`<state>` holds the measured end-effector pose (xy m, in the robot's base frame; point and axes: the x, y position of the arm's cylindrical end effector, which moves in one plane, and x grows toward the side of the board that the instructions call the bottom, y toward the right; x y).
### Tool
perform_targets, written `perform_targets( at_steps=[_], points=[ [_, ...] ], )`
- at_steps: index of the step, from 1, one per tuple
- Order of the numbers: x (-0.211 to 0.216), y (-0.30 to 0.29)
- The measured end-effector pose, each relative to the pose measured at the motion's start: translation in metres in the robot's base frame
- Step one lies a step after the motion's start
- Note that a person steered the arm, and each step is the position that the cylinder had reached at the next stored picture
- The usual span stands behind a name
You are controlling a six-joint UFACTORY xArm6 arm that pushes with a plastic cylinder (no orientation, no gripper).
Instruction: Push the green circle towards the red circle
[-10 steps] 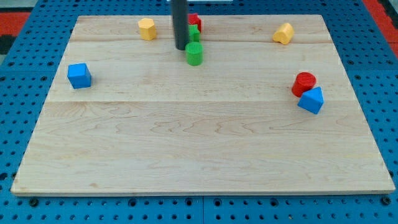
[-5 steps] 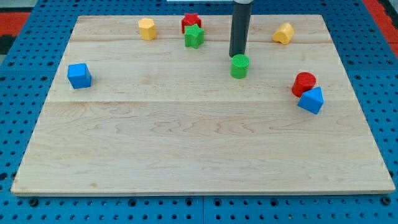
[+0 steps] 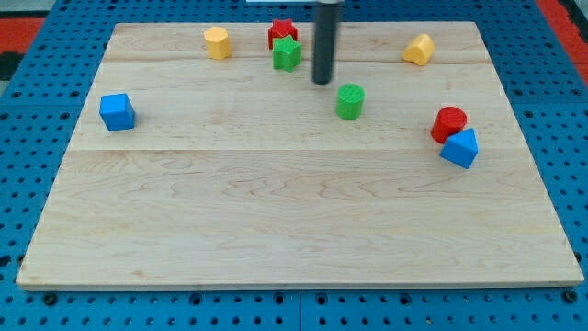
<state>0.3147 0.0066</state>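
No jaws on this rig; my tip (image 3: 322, 82) upper-left of green circle (image 3: 349, 101), off-axis shove could miss red circle (image 3: 449, 122).

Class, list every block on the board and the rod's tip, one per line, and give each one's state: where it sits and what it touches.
my tip: up-left of the green circle, apart.
green circle: upright, alone, mid-board.
red circle: right side, against the blue block.
blue block: right, below red circle.
green star: top, against red block.
red block: behind green star.
blue cube: left, alone.
yellow blocks: top, alone.
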Motion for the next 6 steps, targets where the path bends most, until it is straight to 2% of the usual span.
perform_targets(
  at_steps=[1, 2, 3, 4, 5, 6],
  points=[
    [0.029, 0.026],
    [0.034, 0.089],
    [0.04, 0.105],
    [0.025, 0.141],
    [0.031, 0.236],
    [0.079, 0.246]
  ],
)
